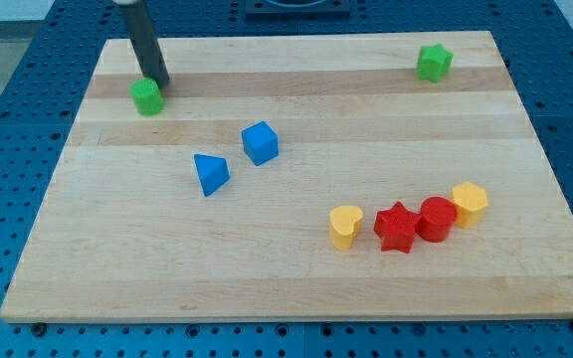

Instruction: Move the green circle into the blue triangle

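My tip (pixel 159 83) touching green circle (pixel 147 96); blue triangle (pixel 210 173) well apart.

circle (pixel 147 96) upper-left, triangle (pixel 211 173) — lower-right

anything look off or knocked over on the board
Nothing stands out. All eight blocks sit flat on the wooden board, none tipped or hanging over an edge. My tip rests against the green circle, on its upper right in the view.

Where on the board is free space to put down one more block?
Free: the bottom left, below the blue triangle, and the top middle, between the green circle and green star. Crowded: the bottom right, around the red star.
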